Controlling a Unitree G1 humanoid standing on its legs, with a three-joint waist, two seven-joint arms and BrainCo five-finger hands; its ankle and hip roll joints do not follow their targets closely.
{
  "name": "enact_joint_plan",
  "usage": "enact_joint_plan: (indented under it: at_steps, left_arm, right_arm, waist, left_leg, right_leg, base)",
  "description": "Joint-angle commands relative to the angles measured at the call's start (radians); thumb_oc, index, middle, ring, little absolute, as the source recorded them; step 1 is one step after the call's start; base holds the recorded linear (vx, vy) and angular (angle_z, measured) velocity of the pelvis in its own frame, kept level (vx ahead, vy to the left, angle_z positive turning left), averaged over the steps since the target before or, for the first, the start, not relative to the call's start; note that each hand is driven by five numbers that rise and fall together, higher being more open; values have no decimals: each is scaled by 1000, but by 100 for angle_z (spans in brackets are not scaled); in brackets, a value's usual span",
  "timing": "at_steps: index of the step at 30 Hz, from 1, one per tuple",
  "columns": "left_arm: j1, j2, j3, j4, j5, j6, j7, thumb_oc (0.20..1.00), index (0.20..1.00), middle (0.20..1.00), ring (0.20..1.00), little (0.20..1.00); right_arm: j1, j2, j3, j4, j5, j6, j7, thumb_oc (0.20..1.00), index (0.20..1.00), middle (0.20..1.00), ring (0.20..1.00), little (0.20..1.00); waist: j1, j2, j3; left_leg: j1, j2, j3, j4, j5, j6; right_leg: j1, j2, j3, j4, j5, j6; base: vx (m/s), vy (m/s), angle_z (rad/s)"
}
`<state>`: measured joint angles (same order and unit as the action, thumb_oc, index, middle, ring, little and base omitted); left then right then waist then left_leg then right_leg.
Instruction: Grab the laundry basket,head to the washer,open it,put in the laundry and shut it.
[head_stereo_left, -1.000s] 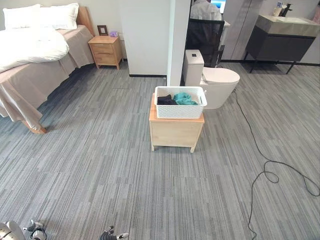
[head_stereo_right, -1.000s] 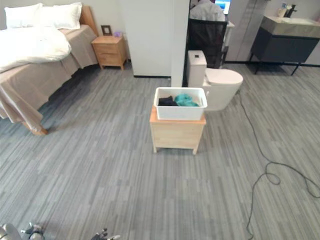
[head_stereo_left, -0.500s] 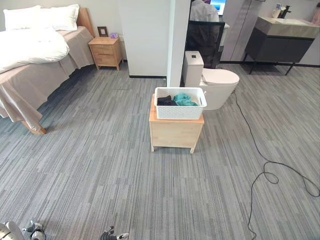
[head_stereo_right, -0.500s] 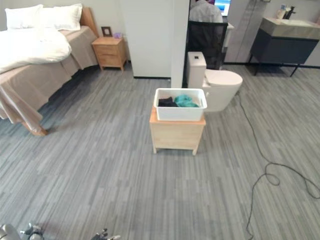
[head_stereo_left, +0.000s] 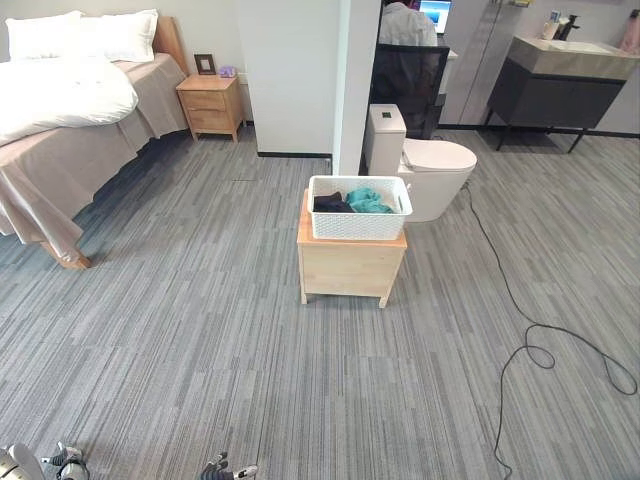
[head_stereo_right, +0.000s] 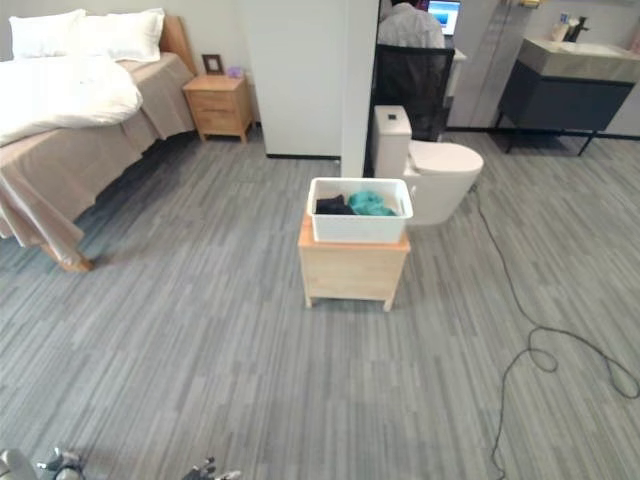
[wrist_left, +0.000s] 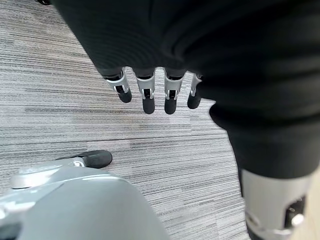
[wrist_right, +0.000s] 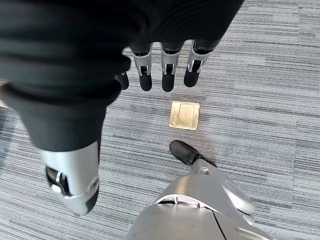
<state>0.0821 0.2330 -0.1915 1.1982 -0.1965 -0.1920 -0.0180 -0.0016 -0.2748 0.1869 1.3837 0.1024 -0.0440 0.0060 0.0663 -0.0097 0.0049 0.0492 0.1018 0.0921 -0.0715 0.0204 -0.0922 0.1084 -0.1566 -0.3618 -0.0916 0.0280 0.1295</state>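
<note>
Under the right hand (wrist_right: 165, 70), a brass floor plate (wrist_right: 184, 115).

1. I see the white perforated laundry basket (head_stereo_left: 360, 208) upright, centre frame, on a small wooden stand (head_stereo_left: 351, 264).
2. Inside lies the laundry (head_stereo_left: 353, 201): a dark garment left, a teal one right, below the rim.

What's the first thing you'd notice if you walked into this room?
A white laundry basket sits on a small wooden stand in the middle of the grey floor, with dark and teal clothes inside. Right behind it is a white toilet, and a big bed fills the far left corner.
</note>
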Motion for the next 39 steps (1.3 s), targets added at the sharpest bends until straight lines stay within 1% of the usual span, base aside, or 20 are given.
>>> enact_joint_plan:
  at_steps: [1,5,8,9,12,13,15,16,17,18,20,21,22,23,25,26,30,32,35,39]
  left_arm:
    - [-61,24,28,78,-27,-12,2,1000,1000,1000,1000,1000]
    - [-78,33,28,68,-47,-3,2,1000,1000,1000,1000,1000]
    - [-88,34,21,50,-65,-1,3,1000,1000,1000,1000,1000]
    - [-104,32,15,33,-91,-1,4,1000,1000,1000,1000,1000]
    - [-118,34,2,-13,-118,-7,9,1000,1000,1000,1000,1000]
    - [-116,38,-2,-65,-150,-16,9,1000,1000,1000,1000,1000]
    - [-116,38,-2,-65,-151,-15,9,1000,1000,1000,1000,1000]
    - [-111,42,-5,-129,-171,-25,19,1000,1000,1000,1000,1000]
    - [-88,48,5,-159,-177,-22,10,1000,1000,1000,1000,1000]
    - [-68,62,2,-181,-165,-15,14,1000,1000,1000,1000,1000]
    - [-65,86,-14,-211,-134,-3,3,1000,1000,1000,1000,1000]
    - [-66,86,-15,-212,-134,-2,3,1000,1000,1000,1000,1000]
    - [-53,106,-22,-235,-109,5,-10,1000,1000,1000,1000,1000]
    - [-53,106,-22,-236,-109,6,-10,1000,1000,1000,1000,1000]
    - [-33,119,-16,-262,-99,3,-9,1000,1000,1000,1000,1000]
    - [-38,121,-18,-260,-100,2,-9,1000,1000,1000,1000,1000]
    - [-57,122,-37,-268,-89,8,-7,1000,1000,1000,1000,1000]
    - [-86,113,-42,-259,-82,14,-7,1000,1000,1000,1000,1000]
    - [-140,101,-50,-218,-31,13,12,1000,1000,1000,1000,1000]
    - [-157,75,-50,-132,14,15,23,1000,1000,1000,1000,1000]
  right_arm:
    - [-41,8,23,59,3,-3,7,1000,1000,1000,1000,1000]
    - [-51,-1,31,53,12,-7,8,1000,1000,1000,1000,1000]
    - [-58,-8,37,42,17,-8,3,1000,1000,1000,1000,1000]
    - [-74,-22,46,26,27,-11,-7,1000,1000,1000,1000,1000]
    - [-103,-40,60,23,34,-8,-22,1000,1000,1000,1000,1000]
    - [-118,-50,47,6,67,-19,-34,1000,1000,1000,1000,1000]
    - [-118,-50,47,6,68,-19,-34,1000,1000,1000,1000,1000]
    - [-132,-61,-1,-8,137,-33,-59,1000,1000,1000,1000,1000]
    - [-126,-64,-20,-3,143,-36,-59,1000,1000,1000,1000,1000]
    - [-110,-61,-34,8,143,-37,-61,1000,1000,1000,1000,1000]
    - [-95,-64,-66,32,144,-31,-56,1000,1000,1000,1000,1000]
    - [-95,-64,-67,32,144,-31,-56,1000,1000,1000,1000,1000]
    - [-90,-66,-75,43,133,-20,-48,1000,1000,1000,1000,1000]
    - [-90,-66,-75,43,133,-20,-48,1000,1000,1000,1000,1000]
    - [-88,-67,-82,29,130,-16,-39,1000,1000,1000,1000,1000]
    - [-95,-69,-82,16,129,-17,-38,1000,1000,1000,1000,1000]
    - [-109,-67,-59,2,117,-10,-40,1000,1000,1000,1000,1000]
    - [-108,-61,-56,-8,117,-2,-38,1000,1000,1000,1000,1000]
    - [-97,-49,-64,-9,106,9,-34,1000,1000,1000,1000,1000]
    - [-54,-41,-72,-2,89,14,-18,1000,1000,1000,1000,1000]
  waist:
    - [4,-29,-4]
    - [15,-33,47]
    - [30,-39,91]
    - [39,-44,134]
    - [53,-45,153]
    - [68,-39,163]
    - [69,-41,163]
    - [85,-43,164]
    - [96,-43,151]
    - [116,-59,141]
    - [113,-84,140]
    - [114,-83,138]
    - [98,-89,142]
    - [100,-89,140]
    - [81,-79,148]
    - [73,-61,158]
    - [28,-29,189]
    - [-1,-23,198]
    - [-42,-27,184]
    - [-88,-55,129]
  left_leg:
    - [-45,59,-39,-16,45,-33]
    - [-136,95,-78,168,22,-51]
    - [-227,85,-125,340,75,-61]
    - [-322,57,-165,484,127,-55]
    - [-395,63,-96,386,110,-40]
    - [-428,80,-76,260,153,-44]
    - [-424,79,-73,253,157,-44]
    - [-481,79,-23,186,187,-40]
    - [-473,82,-24,179,175,-32]
    - [-521,32,-81,248,154,-10]
    - [-506,-16,-69,305,101,32]
    - [-508,-15,-68,303,103,33]
    - [-447,-46,-35,308,46,74]
    - [-448,-44,-34,305,49,75]
    - [-387,-81,-18,290,1,122]
    - [-355,-78,-12,277,-7,133]
    - [-212,-95,-29,223,-71,128]
    - [-140,-96,-38,199,-109,103]
    - [-44,-99,-66,193,-188,70]
    - [80,-103,-100,196,-284,60]
  right_leg:
    - [-11,-29,57,4,-18,10]
    - [-11,19,60,38,-64,-46]
    - [-6,40,58,65,-85,-77]
    - [3,52,43,68,-98,-92]
    - [18,70,23,35,-108,-81]
    - [28,85,22,15,-117,-66]
    - [28,83,24,14,-117,-66]
    - [38,89,28,4,-134,-50]
    - [54,93,39,5,-145,-36]
    - [70,79,61,61,-178,-39]
    - [57,52,64,216,-198,-29]
    - [54,53,65,216,-197,-29]
    - [-36,-1,74,424,-101,9]
    - [-40,0,76,423,-98,9]
    - [-124,-41,98,583,57,48]
    - [-185,-59,91,654,88,58]
    - [-335,-115,24,505,28,34]
    - [-349,-150,-11,289,73,34]
    - [-383,-192,13,50,161,76]
    - [-373,-188,59,43,202,84]
  base:
    - [7,-129,-2]
    - [-10,-150,12]
    - [-1,-144,29]
    - [-18,-91,10]
    - [175,-30,27]
    - [214,92,30]
    - [147,67,8]
    - [321,134,-11]
    - [566,230,-10]
    - [406,164,-16]
    - [439,174,-47]
    - [567,311,-39]
    - [245,192,-19]
    - [367,290,-11]
    - [303,259,3]
    - [222,199,-5]
    - [480,107,-24]
    - [574,-121,1]
    - [649,-144,48]
    - [652,-143,43]
